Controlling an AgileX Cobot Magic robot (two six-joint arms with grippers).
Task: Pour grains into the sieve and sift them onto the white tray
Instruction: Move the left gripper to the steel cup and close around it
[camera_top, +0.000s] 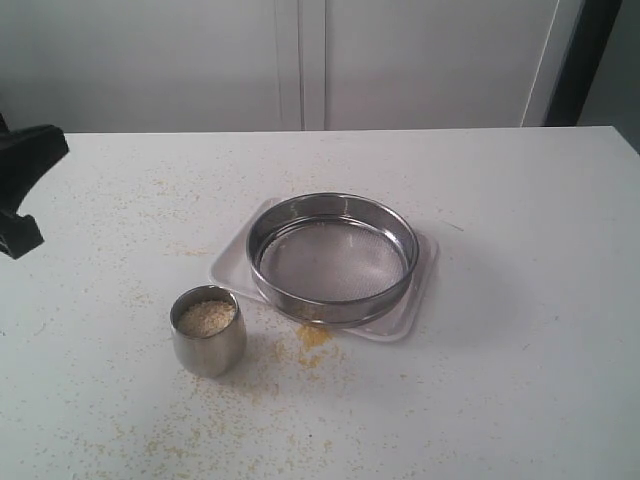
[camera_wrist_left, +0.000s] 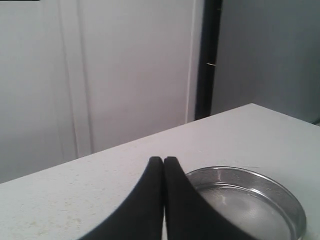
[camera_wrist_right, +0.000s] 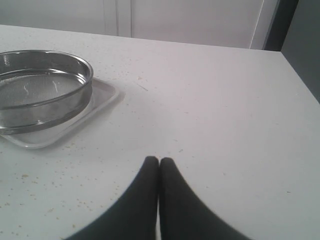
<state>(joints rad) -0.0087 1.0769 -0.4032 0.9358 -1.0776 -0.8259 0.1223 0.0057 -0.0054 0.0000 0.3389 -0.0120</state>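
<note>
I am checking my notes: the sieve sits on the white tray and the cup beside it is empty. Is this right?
The cup is not empty: it holds grains, as the exterior view shows. The sieve does sit on the tray.

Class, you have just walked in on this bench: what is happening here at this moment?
Nothing is being handled yet. The left pincer and the right pincer are both shut and empty, clear of everything. The sieve sits empty on the white tray. The grains wait in the steel cup beside the tray, and some lie scattered over the table.
</note>
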